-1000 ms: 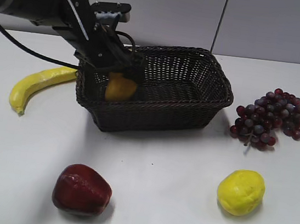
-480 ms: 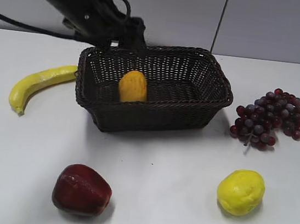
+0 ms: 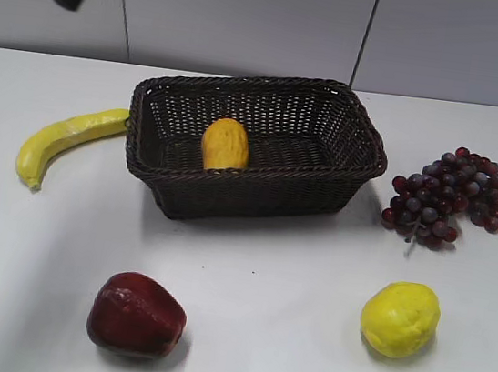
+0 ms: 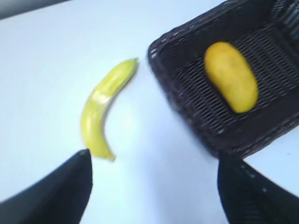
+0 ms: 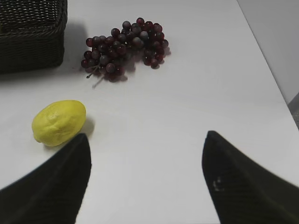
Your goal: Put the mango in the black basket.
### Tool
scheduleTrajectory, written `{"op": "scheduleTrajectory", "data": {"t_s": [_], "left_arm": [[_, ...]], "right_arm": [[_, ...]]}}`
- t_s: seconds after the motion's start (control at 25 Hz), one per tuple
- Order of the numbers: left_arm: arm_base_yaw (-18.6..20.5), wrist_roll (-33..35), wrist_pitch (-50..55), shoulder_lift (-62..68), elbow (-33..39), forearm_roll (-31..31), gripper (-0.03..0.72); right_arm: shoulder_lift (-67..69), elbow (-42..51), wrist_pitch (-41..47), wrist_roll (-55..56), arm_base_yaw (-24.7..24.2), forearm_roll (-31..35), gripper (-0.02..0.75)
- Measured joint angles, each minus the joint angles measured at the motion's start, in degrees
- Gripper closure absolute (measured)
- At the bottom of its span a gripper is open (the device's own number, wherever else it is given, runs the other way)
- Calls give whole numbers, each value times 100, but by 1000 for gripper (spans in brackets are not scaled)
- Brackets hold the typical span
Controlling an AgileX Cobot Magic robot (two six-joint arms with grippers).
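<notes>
Apparently unlabelled mango [image 3: 225, 144] inside black basket [image 3: 256, 198]

Yellow-orange mango [image 3: 225, 144]; dark woven basket [image 3: 256, 201] (open weave); purple grapes [image 3: 450, 194].

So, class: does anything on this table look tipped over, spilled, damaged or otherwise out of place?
Nothing stands out. The mango lies inside the black basket, which sits upright. The banana, grapes, lemon and apple rest apart on the table, intact.

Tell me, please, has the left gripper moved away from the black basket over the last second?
Yes. It was inside the black basket over the mango; now the left gripper hangs open, withdrawn up and left, beyond the basket's banana-side end.
</notes>
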Motion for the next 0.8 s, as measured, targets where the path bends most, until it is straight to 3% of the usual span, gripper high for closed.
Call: {"op": "scheduleTrajectory", "data": {"t_s": [0.24, 0.36, 0.56, 0.8], "left_arm": [[1259, -148, 1337, -275, 0, 185, 101], [1696, -269, 1565, -459, 5, 196, 106], [1844, -335, 1584, -1282, 586, 234, 109], [1844, -364, 1441, -3008, 2248, 216, 109]], "right_arm": [[0, 0, 0, 0, 0, 0, 167], [0, 0, 0, 0, 0, 0, 167], [0, 0, 0, 0, 0, 0, 167], [0, 0, 0, 0, 0, 0, 167]]}}
